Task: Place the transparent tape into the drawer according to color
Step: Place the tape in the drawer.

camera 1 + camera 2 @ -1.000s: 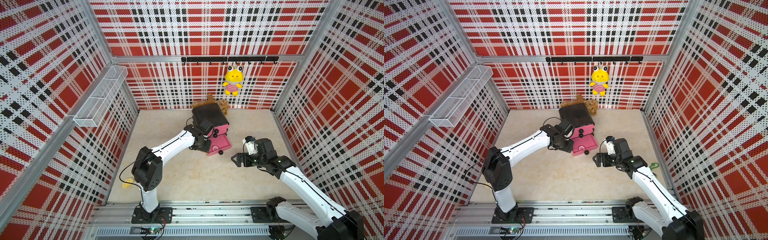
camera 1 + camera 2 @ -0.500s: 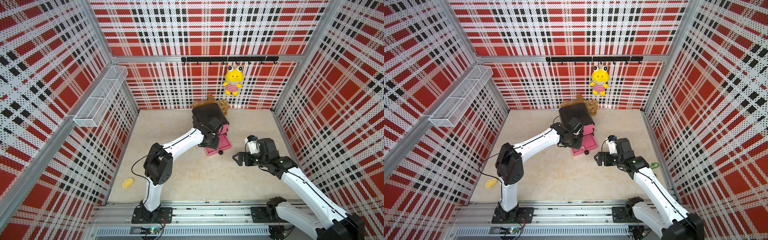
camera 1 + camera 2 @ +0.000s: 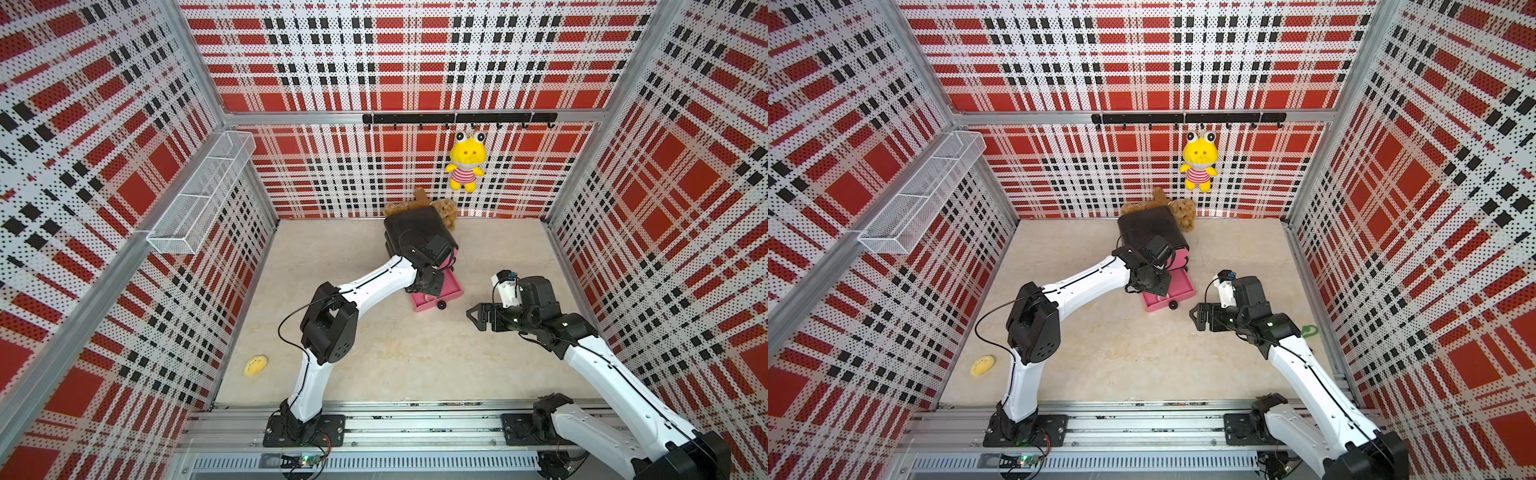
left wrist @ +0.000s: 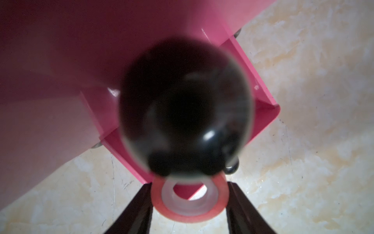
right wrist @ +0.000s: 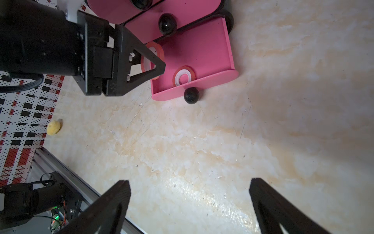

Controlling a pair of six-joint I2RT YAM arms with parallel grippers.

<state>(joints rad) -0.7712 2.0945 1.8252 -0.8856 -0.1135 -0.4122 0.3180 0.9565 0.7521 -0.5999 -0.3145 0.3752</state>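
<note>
The black three-tier cabinet stands at upper centre of both top views against the plaid back wall. Its pink fronts face the lower edge of the frame, turned slightly right. Its bottom drawer is pulled out along that same line, long axis running parallel to the cabinet's front, with the round black knob at the outer side. The left gripper hangs over the drawer's inner left corner, clamped on a red-orange tape ring. The two dark fingers pinch its outer rim from opposite sides. In the left wrist view the ring's flat face and pale core look straight at the lens, low in the frame under the blurred knob of the drawer above. In the right wrist view it stands tilted on edge, its long axis near vertical in that picture and partly hidden by a finger. I cannot tell whether it touches the drawer floor. A second red-orange ring lies flat inside the drawer, hole upward, against the front wall just behind the knob. The right gripper hovers at right of centre, well apart from the drawer, pointing left — its jaws are spread wide with only bare tabletop between them. A small yellow lump lies at lower left by the side wall.
</note>
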